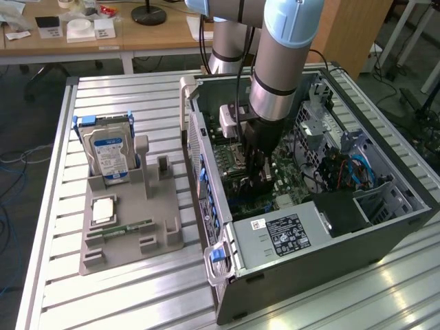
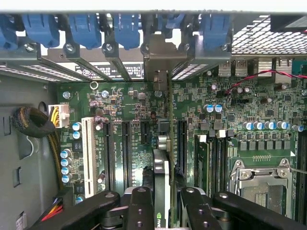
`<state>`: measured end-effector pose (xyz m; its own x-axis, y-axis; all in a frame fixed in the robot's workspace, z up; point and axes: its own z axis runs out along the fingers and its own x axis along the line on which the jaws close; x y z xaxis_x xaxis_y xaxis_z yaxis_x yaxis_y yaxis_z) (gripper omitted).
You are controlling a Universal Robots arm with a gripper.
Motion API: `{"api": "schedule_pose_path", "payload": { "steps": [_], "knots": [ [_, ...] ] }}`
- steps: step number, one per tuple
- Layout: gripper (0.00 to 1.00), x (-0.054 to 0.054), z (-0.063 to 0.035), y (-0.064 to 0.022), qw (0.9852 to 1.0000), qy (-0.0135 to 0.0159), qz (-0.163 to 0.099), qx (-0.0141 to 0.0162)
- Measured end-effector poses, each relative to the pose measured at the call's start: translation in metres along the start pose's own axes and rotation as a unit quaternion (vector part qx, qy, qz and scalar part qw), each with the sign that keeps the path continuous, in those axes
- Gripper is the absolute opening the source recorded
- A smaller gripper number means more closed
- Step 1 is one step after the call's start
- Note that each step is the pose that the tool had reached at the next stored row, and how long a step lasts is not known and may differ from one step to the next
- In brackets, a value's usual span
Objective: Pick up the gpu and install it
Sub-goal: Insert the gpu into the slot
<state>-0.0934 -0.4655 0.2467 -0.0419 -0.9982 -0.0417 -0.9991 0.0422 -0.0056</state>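
Hand (image 2: 163, 203) astride upright gpu (image 2: 161, 163)

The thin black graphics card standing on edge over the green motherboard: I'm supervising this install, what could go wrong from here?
The thin black graphics card, edge-on between the black gripper fingers, may sit slightly off its slot and jam. Its metal bracket end could catch the rear blue slot clips. Pressing down could stress the green motherboard.

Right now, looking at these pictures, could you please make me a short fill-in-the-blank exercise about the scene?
1. The claw holds the gpu on its ____ above the motherboard.
2. The arm reaches down into the open computer ____.
3. On the grey holder, the hard drive stands ____.
4. The hard drive's label is ____ in colour.

Missing words: edge; case; upright; blue
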Motion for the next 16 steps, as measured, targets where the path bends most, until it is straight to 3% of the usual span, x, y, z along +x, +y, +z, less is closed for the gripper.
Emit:
{"api": "schedule_pose_path", "payload": {
  "steps": [16],
  "knots": [
    [0.26, 0.0000, 0.0017, 0.0000, 1.0000, 0.0000, 0.004, 0.0002]
  ]
}}
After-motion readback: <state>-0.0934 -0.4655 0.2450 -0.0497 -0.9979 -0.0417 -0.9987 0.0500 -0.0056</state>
